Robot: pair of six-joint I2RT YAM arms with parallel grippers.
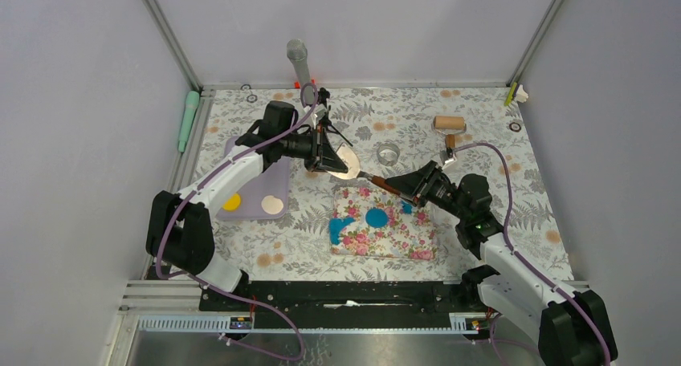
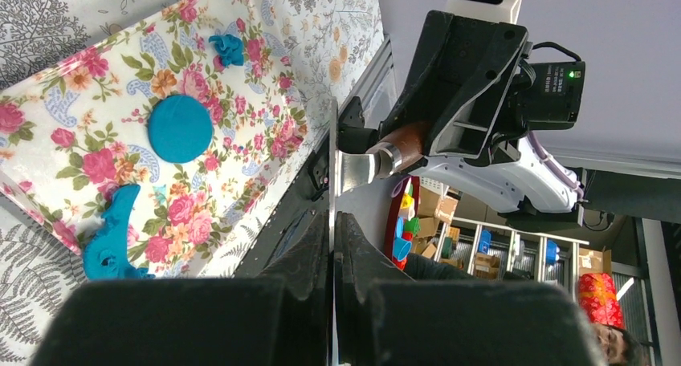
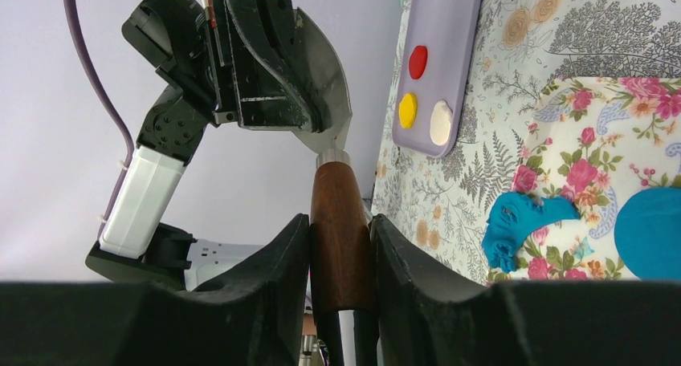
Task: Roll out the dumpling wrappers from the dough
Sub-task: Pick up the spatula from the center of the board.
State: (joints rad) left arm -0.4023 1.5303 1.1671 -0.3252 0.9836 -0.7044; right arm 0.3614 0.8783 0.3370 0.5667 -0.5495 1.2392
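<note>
**Two grippers are holding one spatula**

The left gripper (image 1: 331, 156) is pinching the thin metal blade of a spatula (image 1: 347, 162). Its fingers are pressing together on the blade. The right gripper (image 1: 405, 191) is squeezing the brown wooden handle of the same spatula, with one finger on each side.

The spatula is hanging in the air over the far edge of the flowery pink mat (image 1: 401, 239). One round blue disc of dough (image 1: 377, 217) is lying flat near the middle of the mat. To its left, a ragged piece of blue dough (image 1: 340, 228) is lying on the mat too. A small blue bit (image 1: 407, 208) is sitting just to the right of the disc.

A wooden roller (image 1: 449, 124) is lying on the table (image 1: 241, 246) at the far right, well away from the mat. A purple tray (image 1: 269, 183) is sitting on the left, with a yellow dot and a pale dot on it.
</note>
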